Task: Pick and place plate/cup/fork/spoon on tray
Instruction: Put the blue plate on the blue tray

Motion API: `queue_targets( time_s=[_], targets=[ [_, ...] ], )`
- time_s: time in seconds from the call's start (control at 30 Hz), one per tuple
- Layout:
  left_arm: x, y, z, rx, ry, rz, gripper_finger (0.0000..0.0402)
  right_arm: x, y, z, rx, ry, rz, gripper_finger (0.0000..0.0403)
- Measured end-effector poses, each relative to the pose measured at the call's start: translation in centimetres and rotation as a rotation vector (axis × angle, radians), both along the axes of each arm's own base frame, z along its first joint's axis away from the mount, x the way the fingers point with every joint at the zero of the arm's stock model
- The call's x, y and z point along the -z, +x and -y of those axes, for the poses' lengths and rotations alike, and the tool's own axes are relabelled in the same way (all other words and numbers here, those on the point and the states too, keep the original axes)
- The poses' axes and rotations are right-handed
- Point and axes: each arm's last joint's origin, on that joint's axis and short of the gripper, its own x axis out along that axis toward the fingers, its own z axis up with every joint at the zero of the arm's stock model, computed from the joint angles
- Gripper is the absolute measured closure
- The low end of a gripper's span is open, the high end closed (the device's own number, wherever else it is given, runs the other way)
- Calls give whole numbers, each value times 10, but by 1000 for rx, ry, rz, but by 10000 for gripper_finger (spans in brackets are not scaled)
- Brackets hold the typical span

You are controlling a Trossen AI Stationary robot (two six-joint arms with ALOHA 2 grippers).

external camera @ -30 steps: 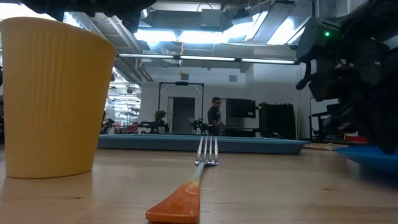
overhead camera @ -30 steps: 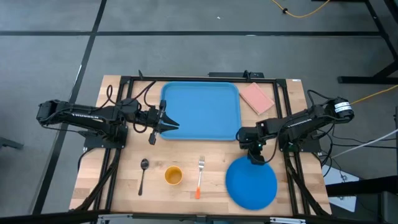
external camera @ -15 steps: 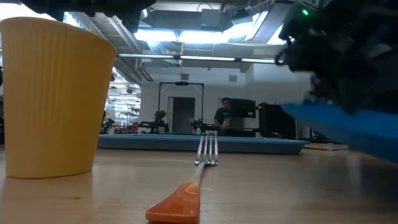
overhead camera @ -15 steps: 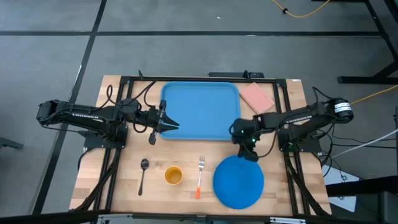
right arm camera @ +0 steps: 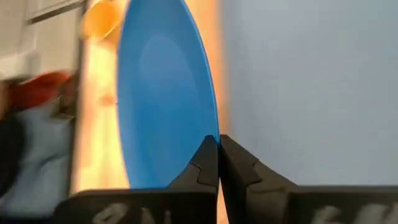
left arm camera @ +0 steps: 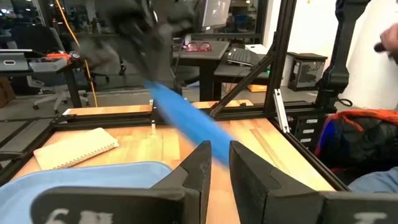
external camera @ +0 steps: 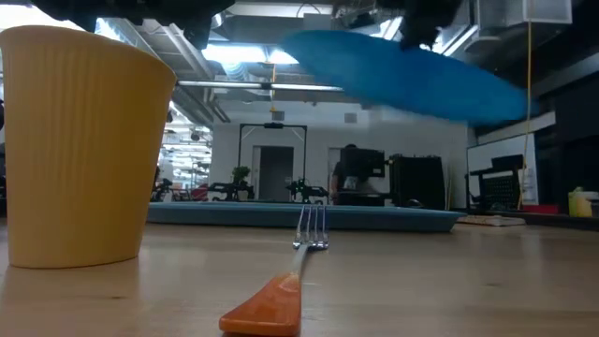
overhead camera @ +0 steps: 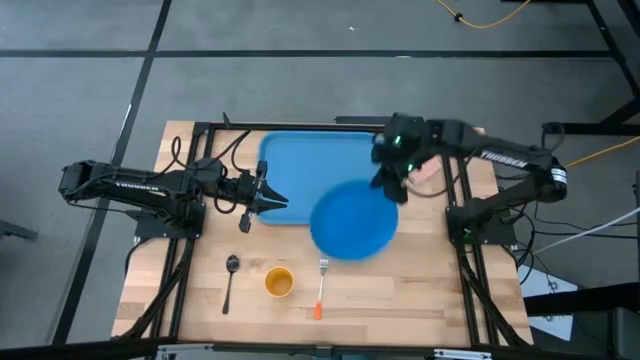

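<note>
The right pincer (overhead camera: 390,190) is clamped on the rim of the blue plate (overhead camera: 354,221), its two fingers (right arm camera: 205,163) pressed together over the plate's edge. The plate hangs tilted in the air below this pincer, clear of the table (overhead camera: 420,290), over the near right corner of the light-blue tray (overhead camera: 300,165). Just beside the pincer, toward the table's far right corner, lies the pink pad (overhead camera: 428,172). Below the raised plate, on the bare wood, the fork (overhead camera: 321,283) lies with its orange-red handle toward the table's front edge. Farther along from the pincer stands the yellow-orange cup (overhead camera: 279,282), then the dark spoon (overhead camera: 230,280). The left pincer (overhead camera: 280,200) waits across the tray from the right one, at the tray's left edge, its fingers (left arm camera: 199,163) slightly parted and holding nothing.
</note>
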Motion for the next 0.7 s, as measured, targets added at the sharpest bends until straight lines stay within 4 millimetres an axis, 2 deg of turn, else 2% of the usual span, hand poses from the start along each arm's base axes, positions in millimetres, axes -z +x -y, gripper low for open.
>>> queue_targets(
  time_s=[0.13, 0.23, 0.3, 0.4, 0.7],
  targets=[
    [0, 0, 0, 0, 0, 0, 350, -29, -9, 28, 113, -215, 67, 402],
    [0, 0, 0, 0, 0, 0, 350, -35, -10, 48, 171, -307, 130, 402],
    [0, 0, 0, 0, 0, 0, 350, -32, -7, 59, 188, -339, 170, 402],
    [0, 0, 0, 0, 0, 0, 350, -16, 3, 78, 226, -352, 176, 402],
    [0, 0, 0, 0, 0, 0, 350, 57, 36, 113, 331, -206, -8, 402]
  ],
)
